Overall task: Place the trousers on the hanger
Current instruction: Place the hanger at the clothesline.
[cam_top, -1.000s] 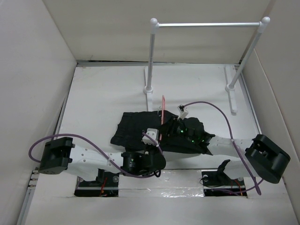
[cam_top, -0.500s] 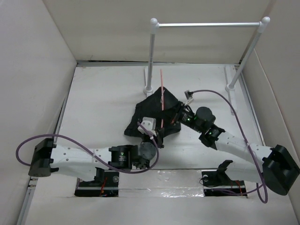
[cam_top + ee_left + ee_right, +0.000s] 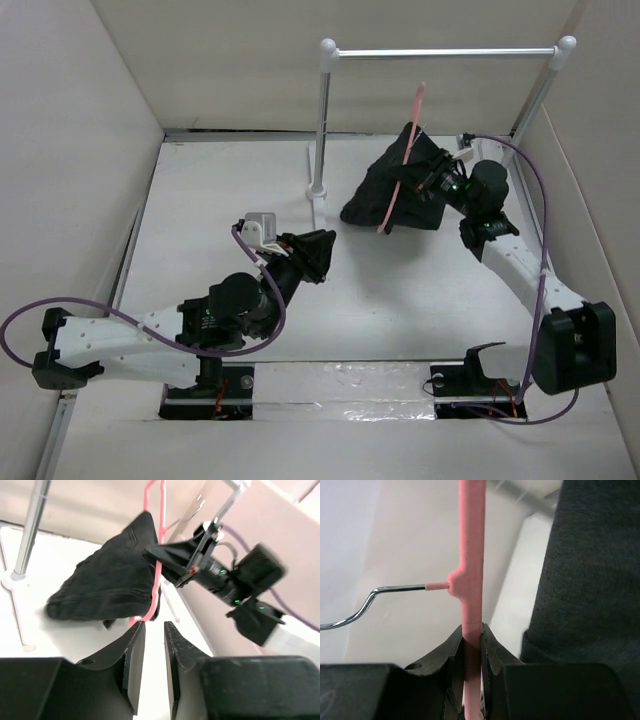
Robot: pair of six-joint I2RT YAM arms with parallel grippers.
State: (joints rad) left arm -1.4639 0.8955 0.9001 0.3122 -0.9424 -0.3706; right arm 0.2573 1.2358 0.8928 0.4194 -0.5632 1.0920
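Since half a second ago the right gripper (image 3: pixel 471 630) has carried the hanger (image 3: pixel 471 540) and the trousers (image 3: pixel 590 580) away from the middle of the table and up toward the white rail (image 3: pixel 445 52). The left gripper (image 3: pixel 154 650) has come off the cloth and now sits well apart from it.

The right fingers are pinched tight on the hanger's pink bar, which runs straight out between them. Just past the fingertips the small metal hook (image 3: pixel 370 597) branches off to the left. The black trousers hang immediately to the right of the fingers, draped over the hanger in a bunched heap. Whether their lowest fold touches the table (image 3: pixel 220 200) cannot be told.

The left fingers stand a narrow slit apart with nothing between them. Straight ahead of them, across bare table, the bundle of trousers hangs on the hanger, with the right gripper gripping it from the right side. Ahead and to their left stands one rail post (image 3: pixel 30 530).
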